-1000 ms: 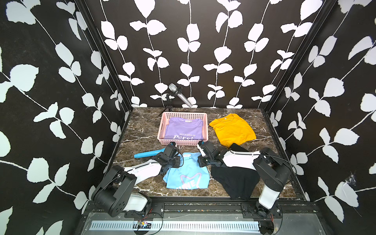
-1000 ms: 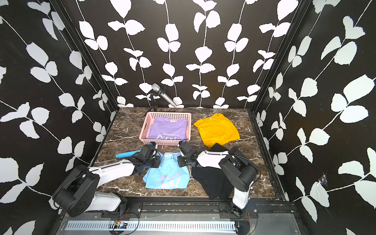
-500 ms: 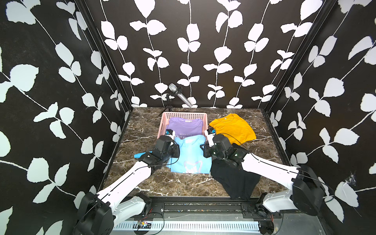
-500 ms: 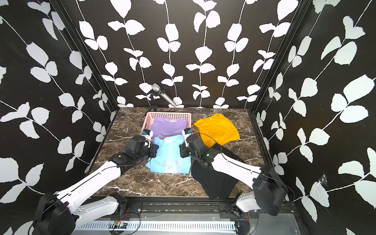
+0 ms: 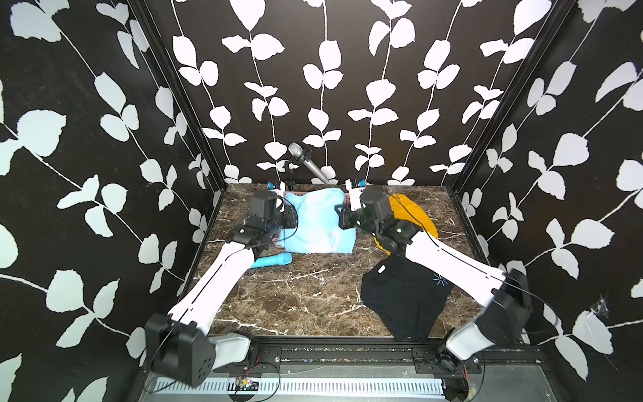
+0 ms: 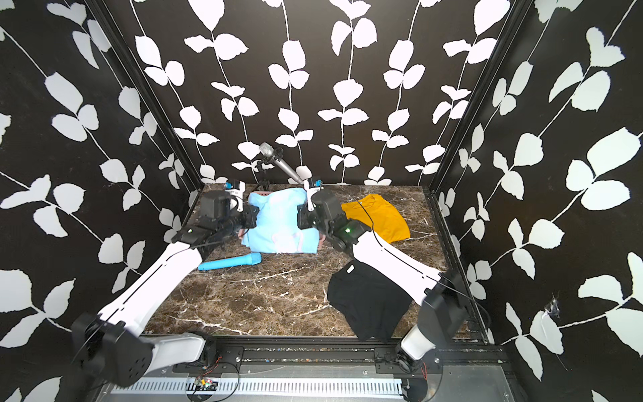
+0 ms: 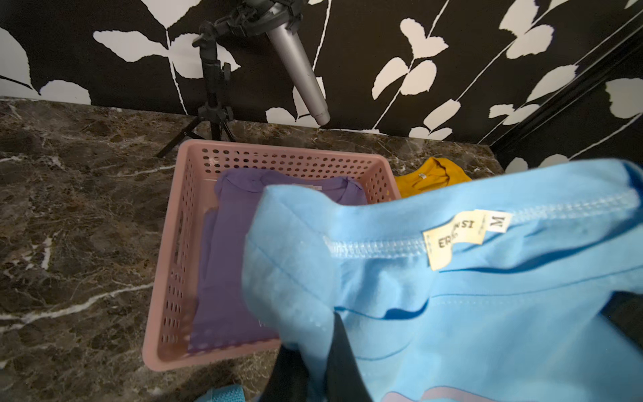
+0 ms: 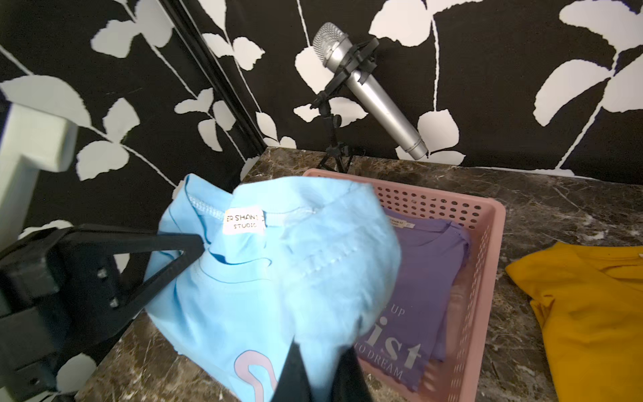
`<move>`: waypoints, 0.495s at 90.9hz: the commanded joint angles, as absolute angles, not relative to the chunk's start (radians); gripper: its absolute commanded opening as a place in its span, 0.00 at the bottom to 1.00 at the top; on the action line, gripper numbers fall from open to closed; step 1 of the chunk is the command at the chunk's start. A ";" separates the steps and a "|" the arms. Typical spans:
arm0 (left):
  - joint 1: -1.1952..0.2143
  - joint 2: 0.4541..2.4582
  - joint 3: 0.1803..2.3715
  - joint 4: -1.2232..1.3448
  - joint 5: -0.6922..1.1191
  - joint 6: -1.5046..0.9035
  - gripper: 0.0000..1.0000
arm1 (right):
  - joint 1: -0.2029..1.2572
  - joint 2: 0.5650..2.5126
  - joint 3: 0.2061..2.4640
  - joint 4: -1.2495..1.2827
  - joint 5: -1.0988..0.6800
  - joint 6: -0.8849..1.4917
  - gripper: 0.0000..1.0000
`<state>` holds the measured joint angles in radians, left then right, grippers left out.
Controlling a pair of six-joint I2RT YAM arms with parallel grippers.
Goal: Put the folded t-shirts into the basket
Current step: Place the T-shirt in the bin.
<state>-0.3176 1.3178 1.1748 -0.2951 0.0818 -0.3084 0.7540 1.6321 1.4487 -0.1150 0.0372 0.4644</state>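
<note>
I note the left gripper [image 7: 311,334] and right gripper [image 8: 322,348] each pinched shut on the light blue t-shirt [image 5: 318,222], which hangs stretched between them above the basket [image 7: 167,278]. Beneath both grippers the lilac t-shirt [image 7: 226,261] lies inside it. The mustard t-shirt [image 5: 414,215] lies just outboard of the right gripper.

Black walls [image 5: 313,87] printed with white leafy vines enclosed the space on three sides, joined by black metal corner posts [image 5: 181,104]. The floor was a dark brown marble tabletop [image 5: 306,296] veined with white. By the back wall a silver cylindrical microphone [image 5: 309,166] sat tilted on a small black tripod [image 7: 212,87]. Light fell evenly.
</note>
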 commanded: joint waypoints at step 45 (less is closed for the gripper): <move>-0.238 1.741 1.493 -0.435 0.095 -0.202 0.00 | 0.628 2.048 1.779 -0.231 -0.053 0.504 0.00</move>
<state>-0.2466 1.7107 1.4353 -0.4007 0.1032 -0.2337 0.6468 1.9968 1.7035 -0.2119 -0.0456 0.5159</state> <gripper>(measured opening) 0.085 0.092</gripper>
